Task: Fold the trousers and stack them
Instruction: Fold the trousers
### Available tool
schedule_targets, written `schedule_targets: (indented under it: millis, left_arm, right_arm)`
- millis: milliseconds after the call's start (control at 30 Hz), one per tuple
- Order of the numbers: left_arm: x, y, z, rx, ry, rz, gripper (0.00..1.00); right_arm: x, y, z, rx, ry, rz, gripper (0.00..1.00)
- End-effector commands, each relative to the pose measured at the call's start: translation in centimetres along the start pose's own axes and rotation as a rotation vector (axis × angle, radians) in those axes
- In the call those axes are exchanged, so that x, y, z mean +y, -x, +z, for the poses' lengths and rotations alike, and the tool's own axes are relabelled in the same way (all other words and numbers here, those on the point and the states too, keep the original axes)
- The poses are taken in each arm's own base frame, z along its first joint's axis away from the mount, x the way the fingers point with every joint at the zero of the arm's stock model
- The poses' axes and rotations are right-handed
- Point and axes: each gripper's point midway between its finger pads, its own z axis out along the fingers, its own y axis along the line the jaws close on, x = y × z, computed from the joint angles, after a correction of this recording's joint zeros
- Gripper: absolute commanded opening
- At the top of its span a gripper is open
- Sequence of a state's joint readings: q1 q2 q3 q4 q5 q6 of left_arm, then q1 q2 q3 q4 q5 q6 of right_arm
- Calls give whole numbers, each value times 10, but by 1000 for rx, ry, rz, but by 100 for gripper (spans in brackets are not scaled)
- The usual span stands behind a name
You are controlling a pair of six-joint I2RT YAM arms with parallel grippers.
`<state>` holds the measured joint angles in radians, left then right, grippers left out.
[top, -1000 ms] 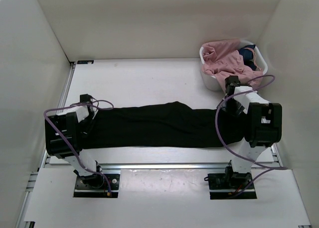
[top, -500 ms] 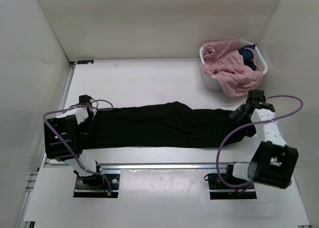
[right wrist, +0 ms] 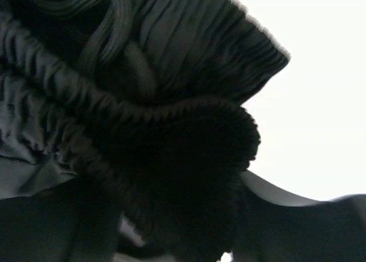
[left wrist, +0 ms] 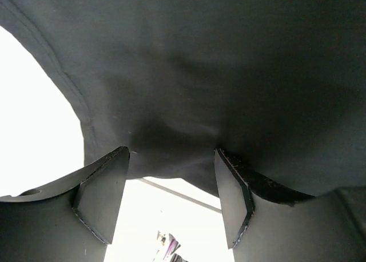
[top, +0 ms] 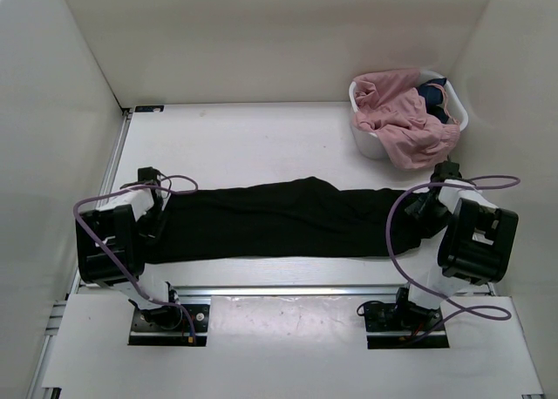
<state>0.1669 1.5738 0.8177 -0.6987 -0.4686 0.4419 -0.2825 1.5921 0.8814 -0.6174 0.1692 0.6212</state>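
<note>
The black trousers [top: 288, 218] lie stretched out flat across the table, leg ends to the left and waistband to the right. My left gripper [top: 155, 218] is at the leg end. In the left wrist view its jaws [left wrist: 171, 153] stand open, and the hem of the trousers [left wrist: 200, 73] hangs just past the fingertips with white table showing between them. My right gripper [top: 421, 214] is low at the waistband end. In the right wrist view the ribbed waistband [right wrist: 143, 102] bunches up between the jaws, whose dark fingers show at the lower left and lower right.
A white basket [top: 366, 142] at the back right holds pink garments [top: 401, 116] and a dark blue garment [top: 433, 92]. White walls close in the table on three sides. A metal rail [top: 288, 288] runs along the near edge between the arm bases.
The right arm swung out to the right, then folded back, bringing its gripper down onto the waistband end. The left arm has hardly moved and the trousers lie as before.
</note>
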Motion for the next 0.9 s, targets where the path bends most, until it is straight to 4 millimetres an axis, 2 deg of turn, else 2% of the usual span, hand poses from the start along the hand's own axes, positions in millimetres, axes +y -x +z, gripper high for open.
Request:
schedule_targets:
  millis: [0, 33, 100, 133, 200, 233, 333, 400, 533, 567, 600, 667, 700, 767, 800, 867]
  left_arm:
    - [3, 7, -13, -58, -9, -37, 72]
    - [2, 5, -14, -49, -13, -21, 72]
    - [1, 7, -15, -53, -13, -3, 72]
    - [0, 6, -13, -45, -17, 2, 72]
    - [0, 8, -14, -49, -25, 11, 72]
    - [-2, 13, -15, -60, -32, 30, 72]
    - [0, 24, -24, -78, -37, 46, 74]
    - [0, 24, -29, -61, -61, 58, 74]
    - [9, 36, -43, -82, -72, 63, 75]
    - [13, 40, -47, -91, -68, 58, 75]
    - [15, 42, -48, -99, -64, 65, 75]
    - [19, 49, -53, -121, -63, 67, 76]
    - [17, 50, -53, -126, -73, 68, 76]
    - [17, 50, -53, -131, -80, 91, 76]
    - [10, 49, -46, -135, -94, 103, 76]
    - [-5, 48, -38, -152, -149, 143, 76]
  right_arm:
    - [4, 10, 34, -32, 16, 67, 60]
    - [4, 11, 37, -36, 29, 91, 41]
    - [3, 19, 35, -63, 33, 104, 26]
    - [3, 18, 37, -66, 35, 105, 16]
    - [1, 17, 40, -50, 37, 115, 3]
    - [0, 19, 37, -40, 42, 128, 0]
    - [-1, 29, 38, -41, 50, 155, 0]
    - [-12, 31, 37, -49, -1, 175, 0]
    - [-22, 53, 13, -136, -58, 173, 0]
    - [-26, 54, -1, -155, -82, 165, 0]
    - [-26, 67, -16, -206, -99, 153, 0]
    - [-21, 73, -46, -303, -141, 98, 0]
    - [-25, 70, -64, -369, -232, 29, 0]
    - [-19, 83, -115, -545, -263, -13, 0]
    - [-7, 68, -137, -603, -283, -108, 0]
    - [3, 70, -199, -815, -280, -102, 0]
